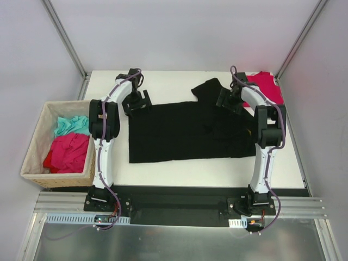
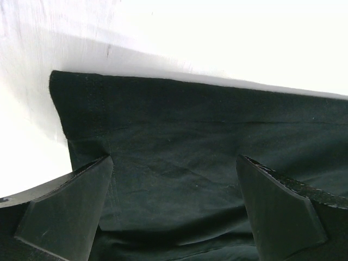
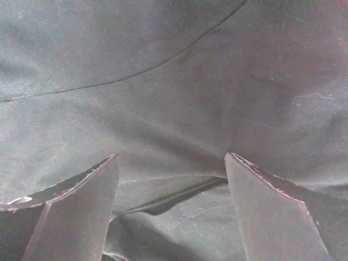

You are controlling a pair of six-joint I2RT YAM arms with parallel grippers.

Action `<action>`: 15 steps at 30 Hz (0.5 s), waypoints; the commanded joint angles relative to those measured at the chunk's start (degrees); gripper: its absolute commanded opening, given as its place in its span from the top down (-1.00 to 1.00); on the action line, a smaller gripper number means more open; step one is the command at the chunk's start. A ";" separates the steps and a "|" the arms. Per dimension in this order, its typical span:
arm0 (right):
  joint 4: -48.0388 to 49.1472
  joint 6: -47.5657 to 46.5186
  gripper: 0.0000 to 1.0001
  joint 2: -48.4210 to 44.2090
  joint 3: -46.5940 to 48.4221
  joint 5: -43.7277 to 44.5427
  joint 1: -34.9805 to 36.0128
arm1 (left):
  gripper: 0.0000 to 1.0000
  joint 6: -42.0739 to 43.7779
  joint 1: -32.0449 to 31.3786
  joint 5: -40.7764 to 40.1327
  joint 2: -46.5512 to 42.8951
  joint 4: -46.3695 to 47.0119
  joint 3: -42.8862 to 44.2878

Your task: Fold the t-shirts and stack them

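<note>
Black t-shirt beneath left tool

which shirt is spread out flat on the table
The black t-shirt, spread across the middle of the table. The red t-shirt lies folded at the far right corner; the teal cloth and red cloth sit crumpled in the basket.

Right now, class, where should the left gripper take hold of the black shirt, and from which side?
Probably the hem corner of the black shirt, from above on its left side. The shirt lies flat, so an edge beside bare table offers the easiest pinch, and the open left gripper hangs near it.
</note>
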 commanded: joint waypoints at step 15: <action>2.53 4.73 -0.64 -20.88 -27.05 5.64 4.13 | -0.98 4.28 -0.94 -0.80 -13.40 -2.57 -17.30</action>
